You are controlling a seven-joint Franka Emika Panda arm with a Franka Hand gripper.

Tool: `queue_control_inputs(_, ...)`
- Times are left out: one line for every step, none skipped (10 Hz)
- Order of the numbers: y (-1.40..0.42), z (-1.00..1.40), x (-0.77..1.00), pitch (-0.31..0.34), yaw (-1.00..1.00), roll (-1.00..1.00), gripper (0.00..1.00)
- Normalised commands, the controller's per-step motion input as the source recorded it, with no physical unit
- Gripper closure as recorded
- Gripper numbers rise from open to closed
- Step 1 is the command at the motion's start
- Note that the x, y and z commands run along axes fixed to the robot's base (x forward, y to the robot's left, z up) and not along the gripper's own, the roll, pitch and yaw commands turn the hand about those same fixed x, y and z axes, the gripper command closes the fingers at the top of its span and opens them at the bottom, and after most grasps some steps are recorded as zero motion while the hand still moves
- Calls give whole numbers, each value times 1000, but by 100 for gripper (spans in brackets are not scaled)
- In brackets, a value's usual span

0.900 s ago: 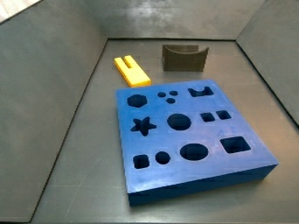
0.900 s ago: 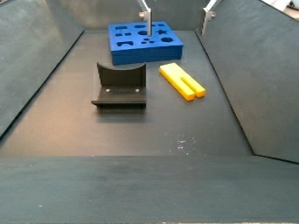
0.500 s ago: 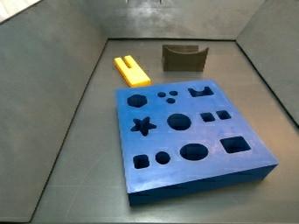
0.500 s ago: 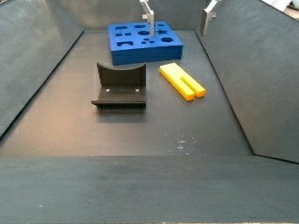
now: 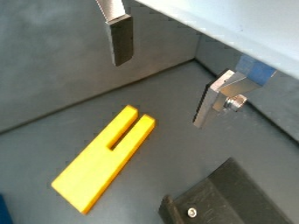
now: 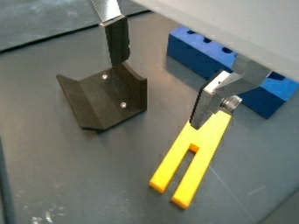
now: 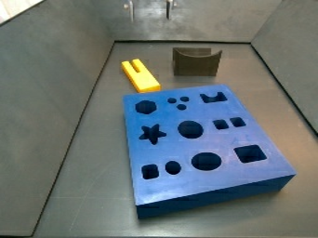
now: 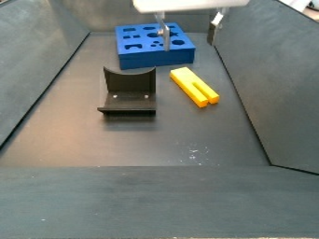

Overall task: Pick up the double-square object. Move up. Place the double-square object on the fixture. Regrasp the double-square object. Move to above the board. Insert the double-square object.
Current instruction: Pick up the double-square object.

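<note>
The yellow double-square object [image 7: 139,74] lies flat on the dark floor between the blue board [image 7: 199,139] and the bin's back wall; it also shows in a side view [image 8: 193,86] and in both wrist views [image 5: 105,157] [image 6: 193,162]. The dark fixture [image 7: 196,61] stands beside it, also in views [image 8: 127,91] [image 6: 103,96] [image 5: 228,201]. My gripper [image 7: 149,9] hangs open and empty, high above the double-square object and the fixture, also seen in views [image 8: 188,28] [image 5: 166,70] [image 6: 163,72]. Nothing is between its fingers [image 6: 115,39].
The board [image 8: 152,42] [image 6: 228,70] has several dark cut-outs of different shapes. Grey bin walls [image 7: 62,56] slope up on all sides around the floor.
The gripper has come down: its fingers show more fully at the top of both side views, its white body only in one. The double-square object, fixture and board have not moved.
</note>
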Motion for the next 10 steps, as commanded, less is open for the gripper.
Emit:
queue_control_inputs(-211,-717,-140,-174,326,0,0)
queue_control_inputs(-220,-786,-106,-160,317,20,0)
queue_control_inputs(-226,-840,-134,-150,309,49,0)
queue_control_inputs(-220,-857,-174,-150,297,80,0)
queue_control_inputs(-183,-854,-143,-146,306,76,0)
queue_control_inputs(-120,-857,-74,-131,286,61,0)
queue_control_inputs(-40,-903,-26,-123,254,63,0)
queue_control_inputs(-34,-909,-63,-140,237,73,0)
queue_control_inputs(-23,-914,-29,-133,240,60,0)
queue_control_inputs(-46,-923,-46,-141,231,63,0)
